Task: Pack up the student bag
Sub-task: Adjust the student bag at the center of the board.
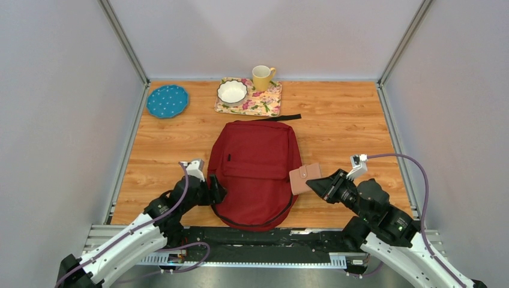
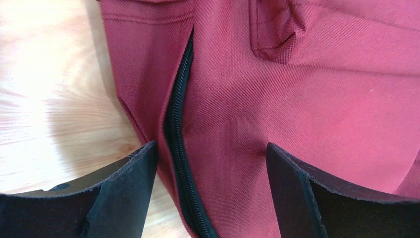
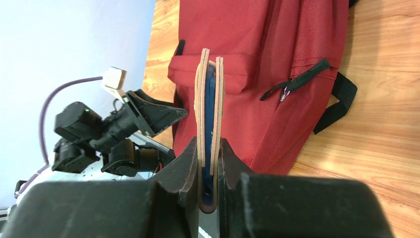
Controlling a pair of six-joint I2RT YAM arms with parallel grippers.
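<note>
Robotics lab test cell, not a lived-in room. Blank pale wall panels (image 1: 264, 36) set in aluminium posts (image 1: 123, 41) box in a wood-grain table (image 1: 360, 120). Left arm (image 1: 120, 246) and right arm (image 1: 390, 225) bolted to a metal rail (image 1: 270, 237), purple cable (image 1: 422, 180) looping loose. Household props laid out like a set: blue plate (image 1: 167, 101), white bowl (image 1: 232, 92), yellow mug (image 1: 261, 77), floral placemat (image 1: 264, 103), red backpack (image 1: 255, 174).

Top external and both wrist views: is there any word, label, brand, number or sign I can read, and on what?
No text can be read in any view.
The student bag: plain red fabric; its small black tab is too small to read.
The wallet in the right end effector: plain covers, no lettering.
The mug, bowl, blue plate and floral mat: patterns only, no lettering.
</note>
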